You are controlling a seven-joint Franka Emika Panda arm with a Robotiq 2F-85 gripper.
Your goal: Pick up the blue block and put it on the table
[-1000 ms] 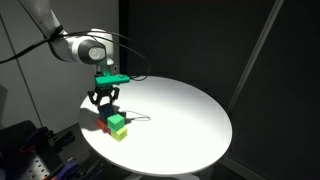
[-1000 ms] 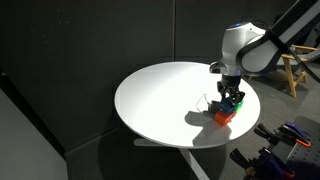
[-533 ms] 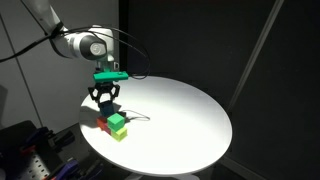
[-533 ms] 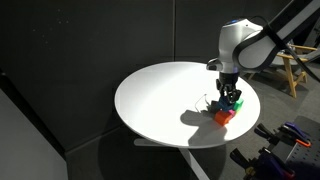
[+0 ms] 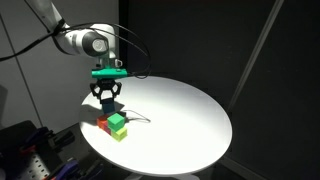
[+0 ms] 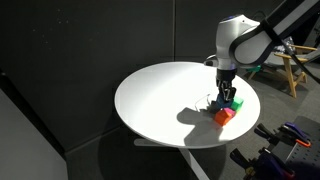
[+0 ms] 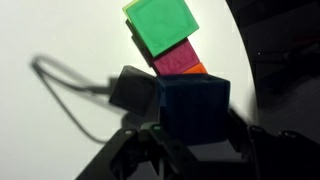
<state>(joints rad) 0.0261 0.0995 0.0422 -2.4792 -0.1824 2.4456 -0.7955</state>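
Note:
In the wrist view my gripper [image 7: 195,132] is shut on the blue block [image 7: 192,105], a dark blue cube between the two black fingers. Beyond it on the white table [image 7: 60,40] lie the bright green cube [image 7: 160,25], on top of a yellow-green one, and the red-orange cube [image 7: 180,66], with a pink cube between them. In both exterior views the gripper [image 5: 106,102] [image 6: 229,98] hangs a little above those two cubes, green [image 5: 118,125] [image 6: 237,102] and red-orange [image 5: 103,124] [image 6: 224,116]. The blue block is hard to make out there.
The round table [image 5: 180,110] [image 6: 160,100] has its edge close to the cubes. A thin dark cable [image 7: 70,85] [image 5: 140,118] loops over the top beside them. Black curtains surround the table. A wooden frame [image 6: 292,70] stands behind the arm.
The gripper has risen a little, carrying the blue block up from the green and red-orange cubes. Those two cubes have not moved.

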